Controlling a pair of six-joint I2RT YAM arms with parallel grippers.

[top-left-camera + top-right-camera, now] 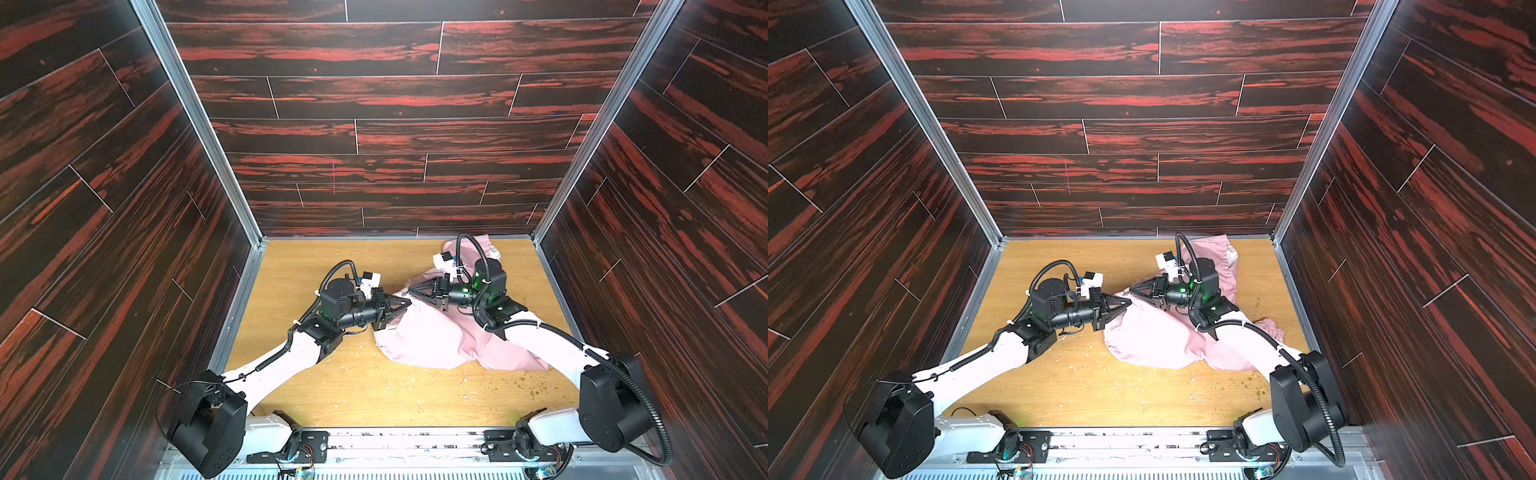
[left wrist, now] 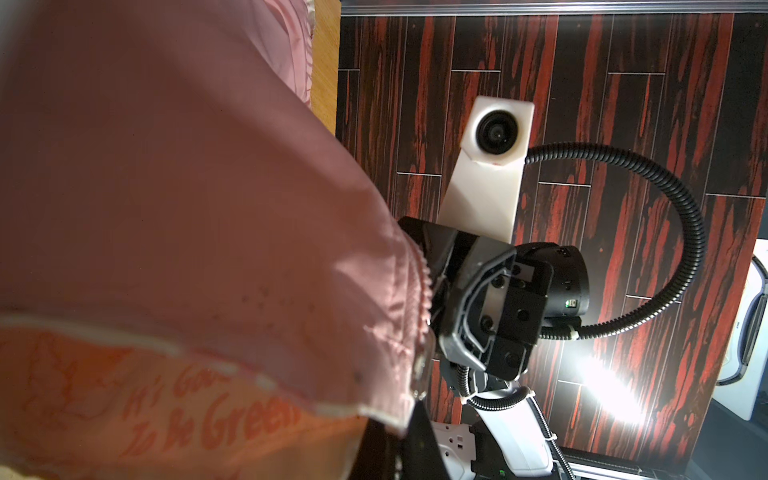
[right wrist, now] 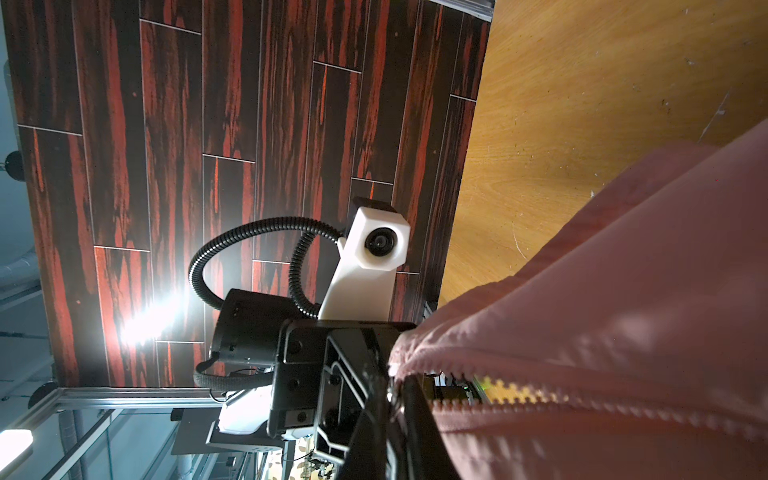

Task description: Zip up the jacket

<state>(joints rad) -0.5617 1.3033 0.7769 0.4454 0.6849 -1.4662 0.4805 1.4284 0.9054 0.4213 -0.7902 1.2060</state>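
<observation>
Note the jacket (image 1: 432, 336), bunched on the right half of the wooden table (image 1: 332, 399) and partly under your right arm. Your left gripper (image 1: 407, 303) is pressed together on its raised edge. Your right gripper (image 1: 411, 287), just beside it, pinches the fabric at the open zipper (image 3: 519, 390).

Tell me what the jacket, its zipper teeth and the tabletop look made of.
The jacket: thin woven pink fabric, matte with slight sheen; it drapes and creases softly. Its zipper teeth: likely moulded plastic, pink like the cloth; light glows through some. The tabletop: wood-grain board, perhaps laminate, scuffed.
</observation>
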